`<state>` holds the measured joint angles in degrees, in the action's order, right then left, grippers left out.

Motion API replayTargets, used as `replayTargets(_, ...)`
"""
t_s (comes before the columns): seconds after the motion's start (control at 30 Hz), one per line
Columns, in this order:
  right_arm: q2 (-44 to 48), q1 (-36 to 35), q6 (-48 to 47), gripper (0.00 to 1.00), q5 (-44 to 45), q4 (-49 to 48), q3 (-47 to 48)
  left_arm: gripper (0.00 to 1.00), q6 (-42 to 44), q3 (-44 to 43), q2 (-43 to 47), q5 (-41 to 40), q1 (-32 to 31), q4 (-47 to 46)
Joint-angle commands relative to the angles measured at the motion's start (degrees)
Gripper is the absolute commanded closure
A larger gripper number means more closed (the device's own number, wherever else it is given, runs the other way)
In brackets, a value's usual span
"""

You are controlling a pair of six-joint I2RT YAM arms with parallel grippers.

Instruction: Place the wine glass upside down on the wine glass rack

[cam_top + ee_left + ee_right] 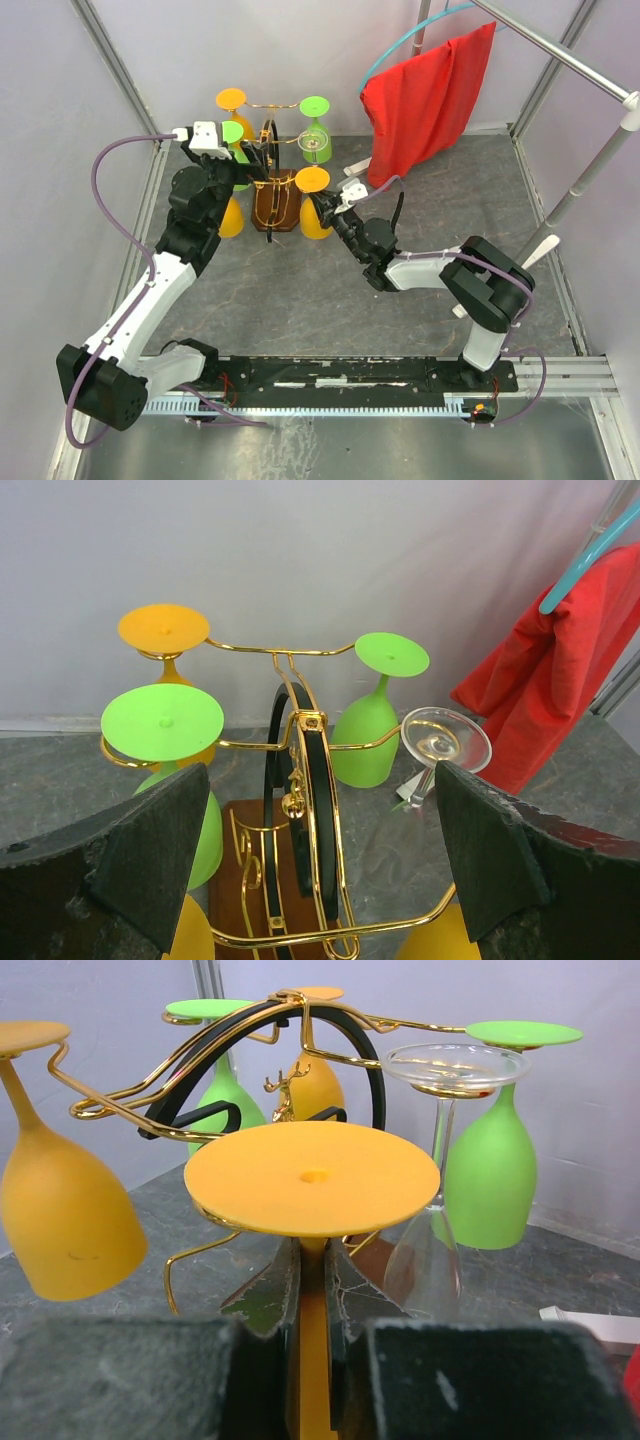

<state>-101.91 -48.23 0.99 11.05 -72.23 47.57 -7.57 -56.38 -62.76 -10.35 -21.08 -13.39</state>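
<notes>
The right gripper point(312, 1300), jaws pinching the stem of the inverted orange wine glass point(312, 1175), seems to be hanging it on the wine glass rack point(200, 1060), calling next for a gentle release, while the left gripper point(320, 855) is hovering wide open and empty.

Bright, even diffuse light, faint soft shadows, overhead view sharp, right tool's pads point(470, 1380) blurred up close.

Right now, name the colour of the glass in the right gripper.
Orange wine glass; right wrist view shows it best.
</notes>
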Motion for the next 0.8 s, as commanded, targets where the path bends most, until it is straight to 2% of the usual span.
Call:
replayTargets(0.0,3.0,0.2,-1.2,0.88,-0.2,-2.0,-1.1,0.01,0.6,-0.3,0.4,-0.4,0.2,-3.2)
replayTargets(0.3,3.1,-0.6,-2.1,0.86,-6.5,0.2,-0.5,0.01,-0.3,0.7,1.7,-1.3,0.2,-2.9)
replayTargets(0.63,4.6,-1.4,-3.2,0.74,-8.2,2.5,-1.0,0.01,-1.9,0.7,1.6,-1.2,0.2,-2.8)
replayTargets(0.77,6.7,-1.4,-3.8,0.65,-5.7,2.4,-3.4,0.01,-2.3,0.8,1.3,-1.2,0.2,-3.2)
